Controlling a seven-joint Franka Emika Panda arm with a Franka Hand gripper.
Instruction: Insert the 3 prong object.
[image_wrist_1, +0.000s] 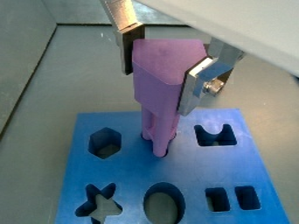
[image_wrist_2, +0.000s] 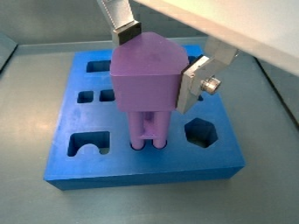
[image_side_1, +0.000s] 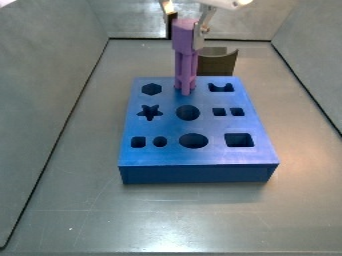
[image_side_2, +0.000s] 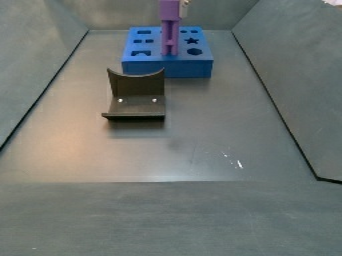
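The 3 prong object (image_wrist_1: 158, 83) is a light-purple ridged peg, also seen in a wrist view (image_wrist_2: 146, 87) and in both side views (image_side_1: 185, 58) (image_side_2: 170, 30). It stands upright with its lower end in or at a hole near the middle of one edge of the blue block (image_wrist_1: 128, 171) (image_wrist_2: 140, 162) (image_side_1: 194, 130) (image_side_2: 187, 55). My gripper (image_wrist_1: 163, 61) (image_wrist_2: 152, 61) is shut on the peg's wide head, one finger (image_wrist_1: 197, 83) on each side. How deep the end sits is hidden.
The blue block has several shaped holes: a hexagon (image_wrist_1: 105, 142), a star (image_wrist_1: 101, 202), an oval (image_wrist_1: 163, 206). The dark fixture (image_side_2: 134, 95) stands on the grey floor in front of the block, and shows behind it in a side view (image_side_1: 218, 58). Grey walls enclose the floor.
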